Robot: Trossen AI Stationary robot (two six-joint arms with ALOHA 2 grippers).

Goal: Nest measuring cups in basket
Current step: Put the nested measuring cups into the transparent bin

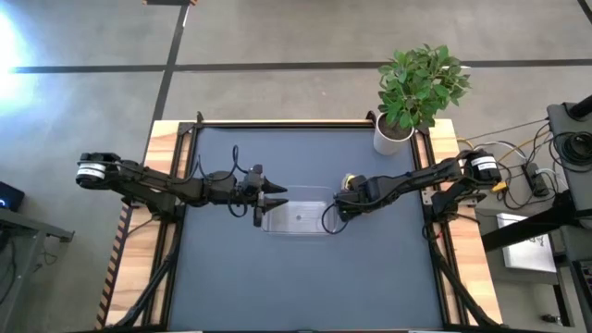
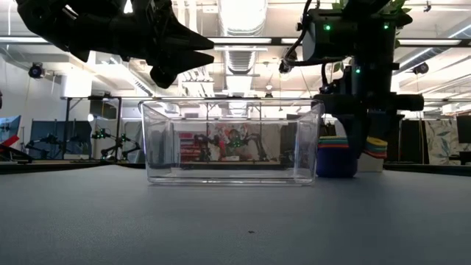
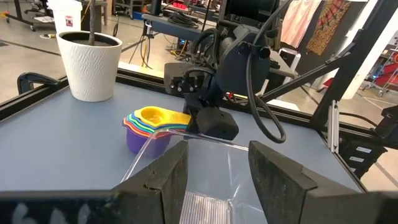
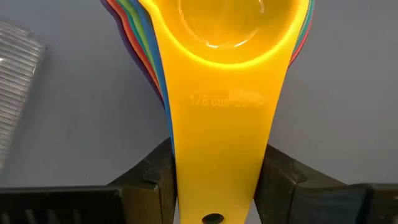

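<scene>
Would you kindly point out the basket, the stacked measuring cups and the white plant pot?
basket (image 2: 232,140): low view, its clear front wall.
measuring cups (image 3: 149,127): left wrist view, the stack's side.
white plant pot (image 3: 90,65): left wrist view, its ribbed side.

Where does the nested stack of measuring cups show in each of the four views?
High view: mostly hidden under the right gripper, at the basket's right end.
Low view: stack of measuring cups right of the clear basket, on the table.
Left wrist view: stack in front of the white plant pot, beside the basket's far end.
Right wrist view: fills the middle, yellow handle between the gripper's fingers.
Shared landmark: the basket.
</scene>
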